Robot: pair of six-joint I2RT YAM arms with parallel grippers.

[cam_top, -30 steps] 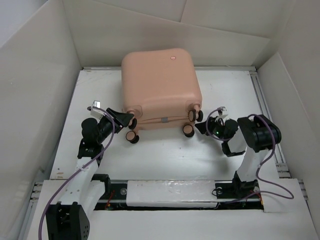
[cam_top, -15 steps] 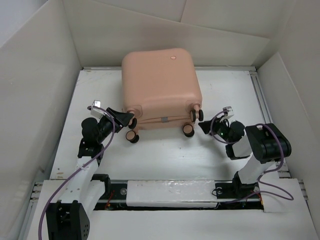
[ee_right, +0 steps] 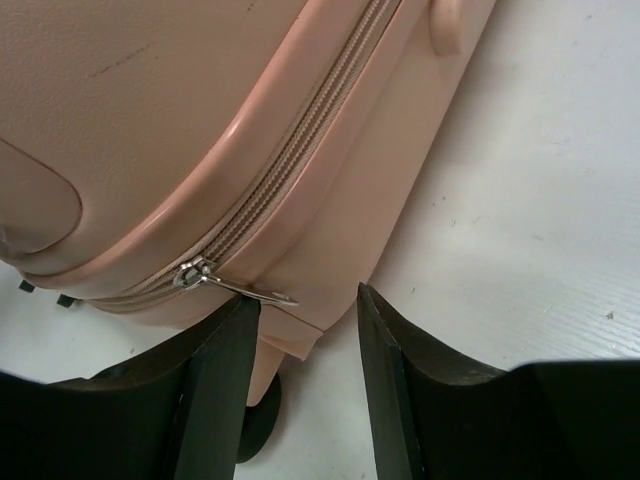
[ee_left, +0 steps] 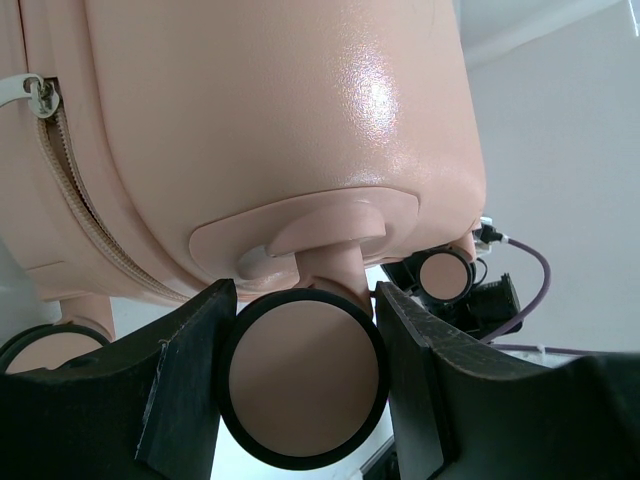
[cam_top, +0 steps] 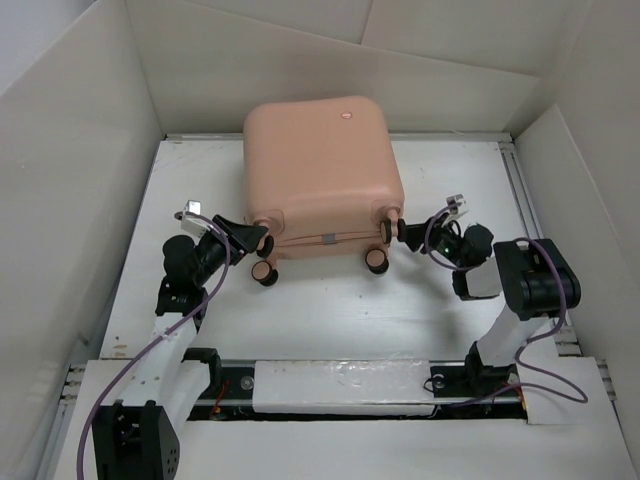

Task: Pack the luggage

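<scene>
Luggage point(cam_top: 320, 170) lies lid down, directly ahead of both claws. Left claw point(ee_left: 305, 300) clamped on caster wheel point(ee_left: 303, 378). Right claw point(ee_right: 308, 298) open, empty; zipper pull point(ee_right: 240, 288) just beside one fingertip, barely inside gap. Risk: closing here skims thin pull, misses; caster swivels in left grip, case shifts.

The right jaws have moved up to the luggage point(cam_top: 320, 170), seemingly at its zipper pull point(ee_right: 243, 288).
</scene>
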